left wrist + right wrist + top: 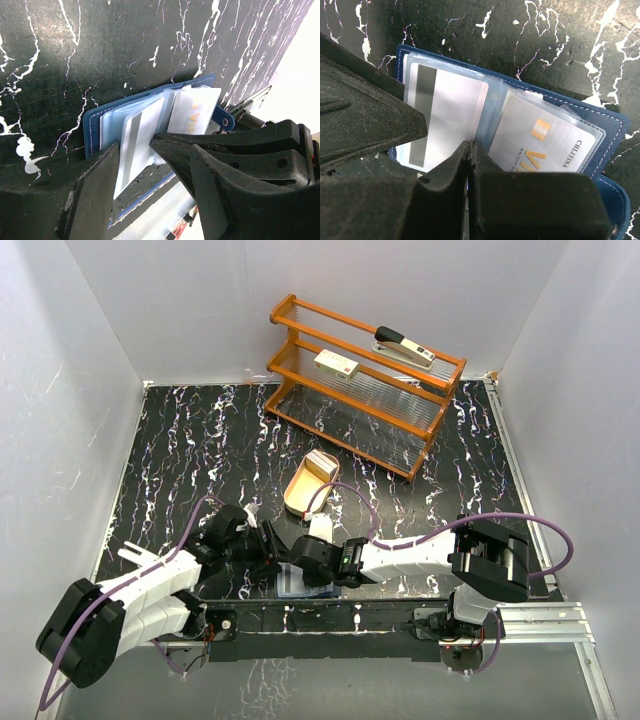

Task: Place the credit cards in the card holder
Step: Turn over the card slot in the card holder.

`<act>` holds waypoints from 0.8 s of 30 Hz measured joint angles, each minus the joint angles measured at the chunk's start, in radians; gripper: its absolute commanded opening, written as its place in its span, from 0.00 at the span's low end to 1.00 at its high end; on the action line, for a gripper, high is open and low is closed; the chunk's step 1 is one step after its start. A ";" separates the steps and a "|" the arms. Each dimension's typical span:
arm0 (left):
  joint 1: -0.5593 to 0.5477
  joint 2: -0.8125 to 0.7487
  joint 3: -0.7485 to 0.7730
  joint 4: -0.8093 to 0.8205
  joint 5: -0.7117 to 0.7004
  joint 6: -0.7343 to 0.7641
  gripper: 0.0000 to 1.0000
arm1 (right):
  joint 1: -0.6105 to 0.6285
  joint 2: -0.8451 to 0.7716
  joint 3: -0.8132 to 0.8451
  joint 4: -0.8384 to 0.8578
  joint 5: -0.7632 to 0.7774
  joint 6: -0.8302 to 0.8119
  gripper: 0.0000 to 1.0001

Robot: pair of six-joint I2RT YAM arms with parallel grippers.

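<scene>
Tabletop (180,460), near edge: the open card holder (607,127) is laid flat, with a striped credit card (452,107) partly seated in a clear pocket. The holder should be pinned while the card is slid straight in. The right gripper (470,149) is reached low across, jaws closed, empty, pressed on the fold. At the left gripper (262,543), jaws are set apart beside the card; a grip cannot be told.

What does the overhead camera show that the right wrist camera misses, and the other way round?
Only overhead: the orange rack holding a stapler, the tan tray, the left arm and right arm. Only right wrist: a striped card and a chip card in clear pockets, the shut right gripper at the fold. Both: the card holder on the black marbled table.
</scene>
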 measured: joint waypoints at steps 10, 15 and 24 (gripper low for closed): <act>0.000 -0.045 -0.007 0.004 0.019 -0.029 0.26 | 0.000 0.000 0.000 0.007 0.001 -0.003 0.05; -0.002 -0.037 -0.007 0.014 0.022 -0.031 0.22 | 0.000 0.000 0.000 0.009 0.003 -0.005 0.06; -0.017 -0.014 0.016 -0.024 -0.003 0.002 0.00 | 0.000 -0.005 0.000 0.005 0.008 -0.013 0.23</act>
